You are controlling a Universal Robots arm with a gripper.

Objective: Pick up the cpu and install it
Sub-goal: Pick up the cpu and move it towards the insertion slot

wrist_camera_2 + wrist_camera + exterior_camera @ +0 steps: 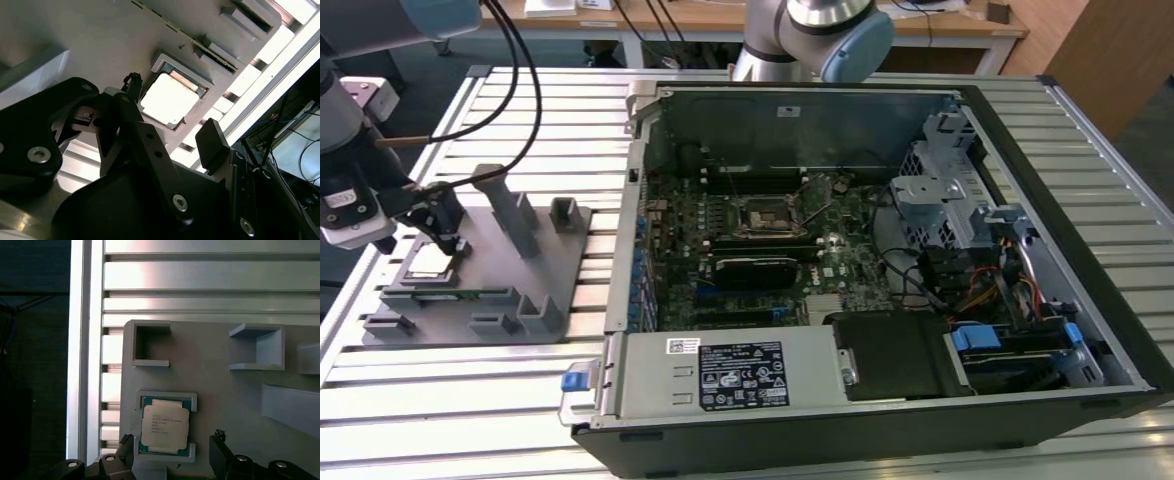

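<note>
CPU (pixel 165 426) lies flat in a little square pocket of the grey holder (pixel 225 390), close to the holder's edge. In the first wrist view its top is pale silver with a light rim, and green shows under its corners. Some dark lines of tiny print run across the top, but they are too small to read. In the second wrist view the CPU (pixel 169 98) shines almost plain white and no print shows on it.

The gripper (pixel 171 440) hangs right over the chip. Its two black fingers (pixel 125 444) are spread wide, one on each side of the pocket, and they hold nothing. The second wrist view shows the gripper (pixel 172 112) from the side, with the chip in the gap between the fingertips.

The exterior view shows things the wrist views do not. The gripper (pixel 438 238) and the CPU (pixel 430 266) are at the exterior view's left, on the holder (pixel 520 270) with its tall posts. The holder lies on a table (pixel 520 100) of silver slats. Beside it, toward the exterior view's right, lies an open computer case (pixel 1067 150). Inside is a green board (pixel 841 230) with a square socket (pixel 765 217), well apart from the chip. A black label (pixel 744 372) with white print sits on a silver box in the case.
</note>
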